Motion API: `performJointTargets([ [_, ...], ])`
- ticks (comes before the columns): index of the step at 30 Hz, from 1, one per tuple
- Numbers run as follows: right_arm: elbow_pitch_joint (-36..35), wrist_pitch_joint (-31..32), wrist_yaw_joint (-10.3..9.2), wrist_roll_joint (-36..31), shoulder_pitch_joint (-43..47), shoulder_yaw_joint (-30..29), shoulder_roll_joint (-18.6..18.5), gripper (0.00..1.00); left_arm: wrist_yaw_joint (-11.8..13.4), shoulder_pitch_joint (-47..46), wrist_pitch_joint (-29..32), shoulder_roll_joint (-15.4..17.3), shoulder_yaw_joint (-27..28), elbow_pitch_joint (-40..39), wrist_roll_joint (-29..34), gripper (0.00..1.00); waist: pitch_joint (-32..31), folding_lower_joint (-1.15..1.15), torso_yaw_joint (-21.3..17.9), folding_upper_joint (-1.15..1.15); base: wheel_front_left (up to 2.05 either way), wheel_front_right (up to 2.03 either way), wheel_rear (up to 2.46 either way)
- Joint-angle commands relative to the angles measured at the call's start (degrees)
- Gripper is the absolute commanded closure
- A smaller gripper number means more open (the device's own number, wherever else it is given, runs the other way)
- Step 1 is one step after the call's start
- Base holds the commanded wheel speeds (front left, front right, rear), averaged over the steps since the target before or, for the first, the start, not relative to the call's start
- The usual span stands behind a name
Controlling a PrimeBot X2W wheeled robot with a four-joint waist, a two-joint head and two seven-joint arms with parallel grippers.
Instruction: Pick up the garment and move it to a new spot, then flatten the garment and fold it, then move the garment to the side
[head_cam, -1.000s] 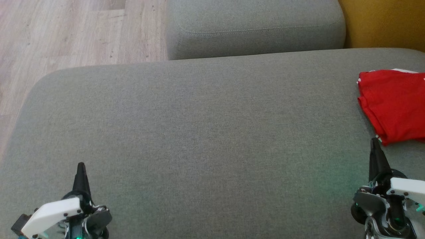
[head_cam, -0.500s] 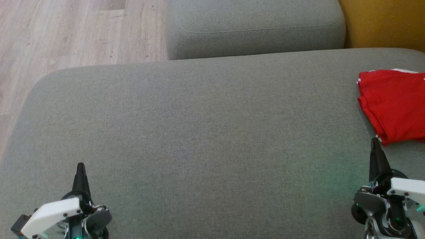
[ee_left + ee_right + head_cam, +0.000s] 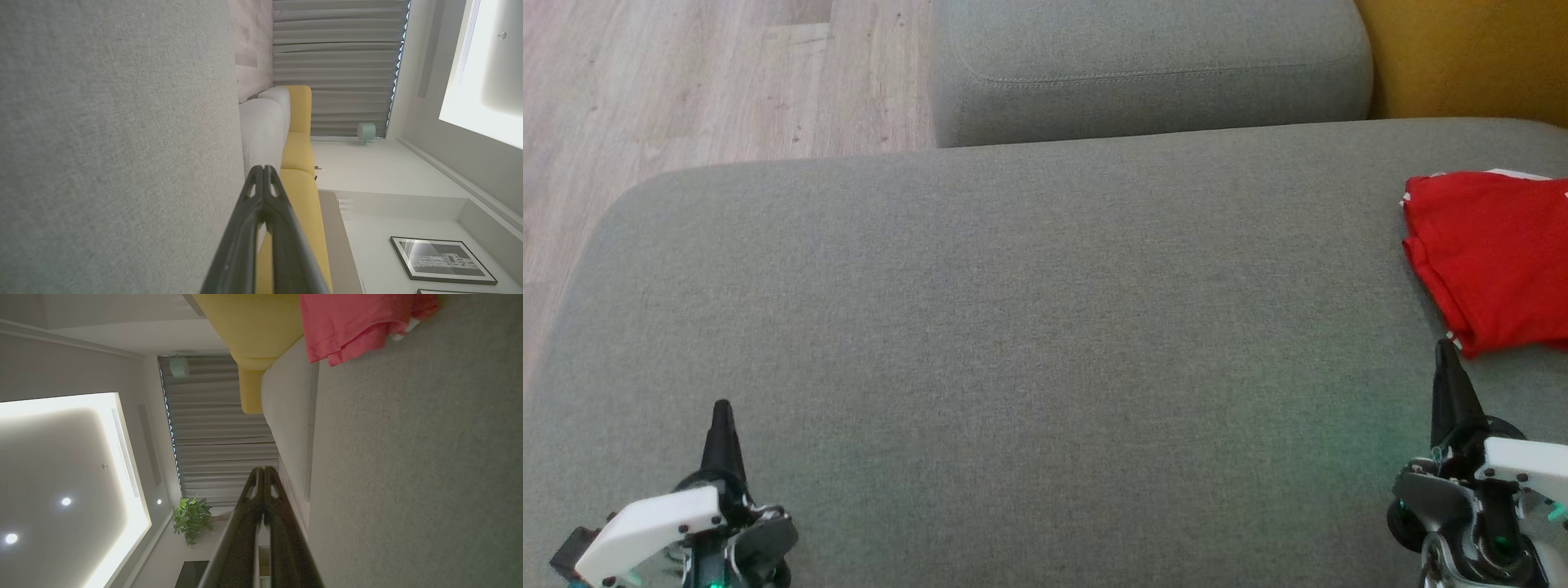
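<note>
The broad grey sofa seat (image 3: 1029, 327) spans most of the head view. A pale wooden floor (image 3: 686, 82) lies beyond its far left corner. A smaller grey cushion (image 3: 1152, 73) sits along its far edge, and a yellow cushion (image 3: 1470, 57) sits just right of that.

The red garment (image 3: 1494, 253) lies folded on the seat at the far right, partly cut off by the edge of the head view, with a bit of white trim at its corners. The right wrist view shows its stacked layers (image 3: 351, 322). It is in the same spot as a second ago.

The left gripper (image 3: 721, 412) hovers at the lower left, well apart from the garment, its fingers pressed together on nothing (image 3: 264, 168). The right gripper (image 3: 1445, 347) is also clenched empty (image 3: 263, 468), its tip just short of the garment's near corner. Neither has shifted since the earlier frames.
</note>
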Motion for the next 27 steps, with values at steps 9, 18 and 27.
performJointTargets([
  [9,-1.80,0.61,0.45,-0.47,-2.75,0.87,-0.22,1.00,-0.40,-2.83,0.25,0.33,2.07,-1.56,0.64,1.00,0.00,0.00,0.00,0.00,0.00,0.00,0.00],
  [18,-1.79,0.70,0.45,-0.56,-2.76,0.76,-0.15,1.00,-0.40,-2.84,0.34,0.25,2.18,-1.55,0.74,1.00,0.00,0.00,0.00,0.00,0.00,0.00,0.00],
  [27,-1.78,0.78,0.45,-0.64,-2.76,0.66,-0.08,1.00,-0.40,-2.85,0.43,0.18,2.28,-1.55,0.82,1.00,0.00,0.00,0.00,0.00,0.00,0.00,0.00],
])
